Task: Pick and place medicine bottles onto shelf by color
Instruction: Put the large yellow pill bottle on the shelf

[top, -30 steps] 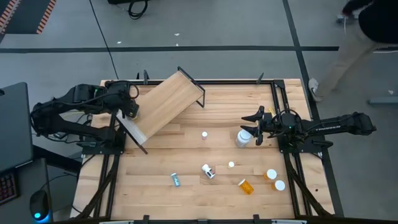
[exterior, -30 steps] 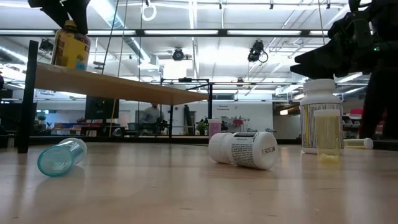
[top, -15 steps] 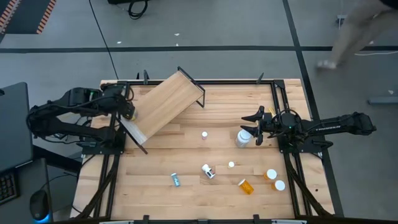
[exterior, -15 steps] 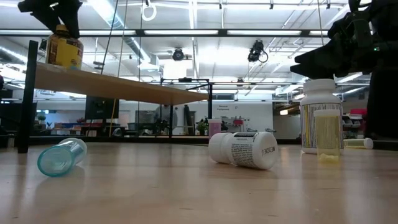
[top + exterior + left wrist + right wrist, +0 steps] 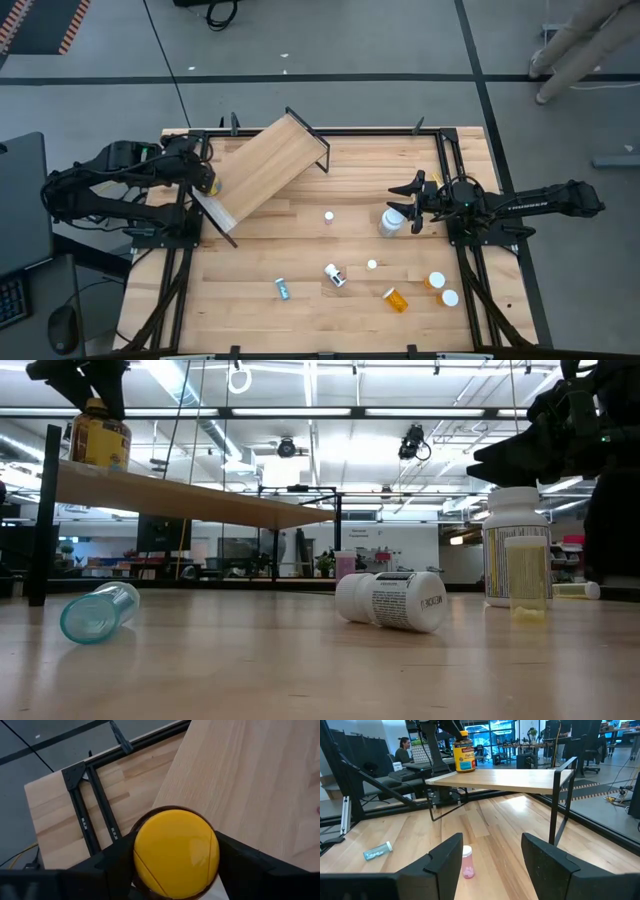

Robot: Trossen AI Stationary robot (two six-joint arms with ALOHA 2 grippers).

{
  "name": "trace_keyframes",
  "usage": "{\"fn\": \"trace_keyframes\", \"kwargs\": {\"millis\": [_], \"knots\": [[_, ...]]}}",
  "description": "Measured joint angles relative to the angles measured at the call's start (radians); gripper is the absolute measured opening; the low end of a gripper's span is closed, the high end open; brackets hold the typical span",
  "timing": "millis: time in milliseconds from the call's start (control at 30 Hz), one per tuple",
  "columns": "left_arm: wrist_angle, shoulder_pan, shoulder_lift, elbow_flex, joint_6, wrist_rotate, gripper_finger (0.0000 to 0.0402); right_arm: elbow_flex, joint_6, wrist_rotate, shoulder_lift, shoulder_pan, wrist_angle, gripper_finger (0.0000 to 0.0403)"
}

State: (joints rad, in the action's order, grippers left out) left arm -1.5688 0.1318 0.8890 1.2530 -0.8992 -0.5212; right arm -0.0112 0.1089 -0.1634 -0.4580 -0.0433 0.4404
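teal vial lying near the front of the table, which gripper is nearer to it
Neither clearly. The left gripper is at the shelf's end, behind the teal vial; the right gripper is about as near, across the table.

**Bottles on the table, one jar on the shelf**

The shelf (image 5: 262,168), a light plywood board on a thin black frame, stood at an angle in the far left part of the table. The amber jar with yellow lid (image 5: 175,851) stood upright at its left end, between the fingers of the left gripper (image 5: 203,178).

A big white-capped bottle (image 5: 391,221) stood upright right of the table's centre. A small pink vial (image 5: 466,862) stood near the middle. A teal vial (image 5: 98,611) and a labelled white bottle (image 5: 391,600) lay on their sides. An orange vial (image 5: 397,299) lay close to the near edge, and two more white-capped vials (image 5: 441,288) stood to its right.
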Motion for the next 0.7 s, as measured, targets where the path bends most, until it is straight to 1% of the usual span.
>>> {"fn": "trace_keyframes", "kwargs": {"millis": [167, 500, 700], "knots": [[0.000, 0.000, 0.000, 0.000, 0.005, -0.006, 0.0266, 0.000, 0.000, 0.000, 0.000, 0.000, 0.000, 0.0210], [-0.001, 0.000, 0.001, 0.000, 0.008, -0.017, 0.0303, 0.000, 0.000, 0.000, 0.000, 0.000, 0.000, 0.0210], [-0.001, -0.001, 0.001, 0.047, 0.028, -0.031, 0.0313, 0.000, 0.000, 0.000, 0.000, 0.000, 0.000, 0.0210]]}}
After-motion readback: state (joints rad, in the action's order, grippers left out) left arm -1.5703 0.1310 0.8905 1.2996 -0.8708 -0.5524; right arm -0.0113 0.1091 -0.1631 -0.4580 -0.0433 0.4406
